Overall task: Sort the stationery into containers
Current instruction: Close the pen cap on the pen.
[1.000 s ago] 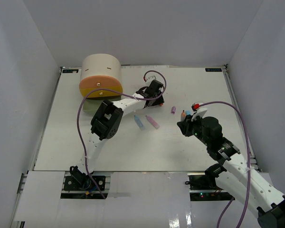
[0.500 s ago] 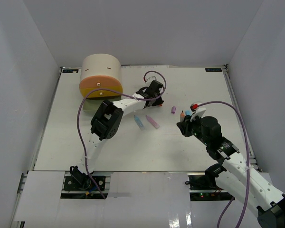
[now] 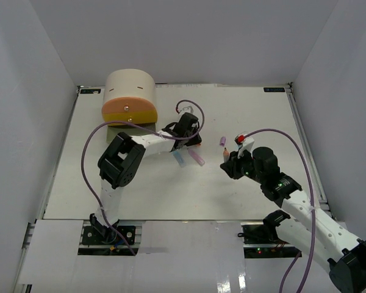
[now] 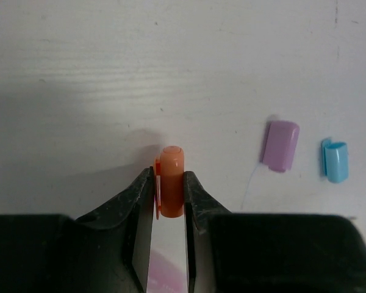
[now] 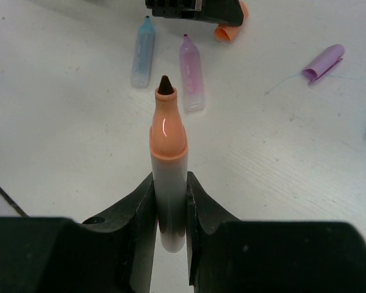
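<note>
My left gripper [image 4: 169, 183] is shut on a small orange cap [image 4: 171, 179], held just above the table; from above it sits at mid-table [image 3: 192, 134]. My right gripper [image 5: 169, 183] is shut on the white barrel of an uncapped orange marker [image 5: 168, 140], whose dark tip points toward the left gripper. A blue marker [image 3: 179, 159] and a pink marker [image 3: 196, 157] lie between the two arms. A purple cap [image 4: 280, 145] and a blue cap [image 4: 336, 160] lie loose nearby. The beige cabinet [image 3: 129, 88] with its orange drawer [image 3: 129, 111] stands at the far left.
White walls close in the table on three sides. Purple cables loop over both arms [image 3: 94, 159]. The left arm's elbow [image 3: 117, 162] hangs above the table in front of the cabinet.
The left gripper has shut on the orange cap and drawn slightly left and nearer, its elbow swinging left. The right arm has carried the orange marker leftward toward the middle.
</note>
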Tool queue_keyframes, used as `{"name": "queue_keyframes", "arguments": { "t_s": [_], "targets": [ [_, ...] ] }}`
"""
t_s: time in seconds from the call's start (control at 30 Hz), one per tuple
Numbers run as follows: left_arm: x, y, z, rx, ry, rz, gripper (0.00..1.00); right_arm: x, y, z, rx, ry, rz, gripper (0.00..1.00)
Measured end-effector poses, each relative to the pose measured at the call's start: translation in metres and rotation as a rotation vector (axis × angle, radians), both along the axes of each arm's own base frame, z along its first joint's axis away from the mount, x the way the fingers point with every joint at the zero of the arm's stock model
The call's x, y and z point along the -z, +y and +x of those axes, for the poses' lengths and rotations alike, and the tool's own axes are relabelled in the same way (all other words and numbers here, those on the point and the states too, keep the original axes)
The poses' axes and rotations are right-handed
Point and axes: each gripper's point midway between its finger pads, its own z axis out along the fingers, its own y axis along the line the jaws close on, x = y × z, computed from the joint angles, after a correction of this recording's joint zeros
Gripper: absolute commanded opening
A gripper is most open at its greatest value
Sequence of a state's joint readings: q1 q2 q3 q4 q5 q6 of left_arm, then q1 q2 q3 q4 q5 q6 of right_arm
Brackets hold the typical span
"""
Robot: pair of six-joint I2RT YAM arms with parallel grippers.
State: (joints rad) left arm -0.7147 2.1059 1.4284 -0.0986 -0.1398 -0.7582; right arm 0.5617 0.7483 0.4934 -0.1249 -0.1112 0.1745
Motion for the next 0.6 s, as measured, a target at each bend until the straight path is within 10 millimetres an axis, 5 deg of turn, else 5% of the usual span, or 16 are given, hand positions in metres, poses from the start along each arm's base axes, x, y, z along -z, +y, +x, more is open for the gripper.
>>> {"name": "queue_keyframes", "arguments": {
  "t_s": [0.13, 0.4, 0.6],
  "targets": [
    [-0.028, 0.007, -0.012, 0.047, -0.083, -0.066, 0.0, 0.004, 0.012, -0.009, -0.082, 0.037, 0.017, 0.12],
    [-0.154, 0.015, -0.033, 0.186, -0.434, -0.316, 0.01, -0.026, 0.046, -0.021, -0.305, 0.009, 0.112, 0.09],
    [-0.22, 0.026, -0.063, 0.289, -0.652, -0.448, 0.03, -0.051, 0.07, -0.025, -0.462, -0.035, 0.182, 0.09]
  ]
}}
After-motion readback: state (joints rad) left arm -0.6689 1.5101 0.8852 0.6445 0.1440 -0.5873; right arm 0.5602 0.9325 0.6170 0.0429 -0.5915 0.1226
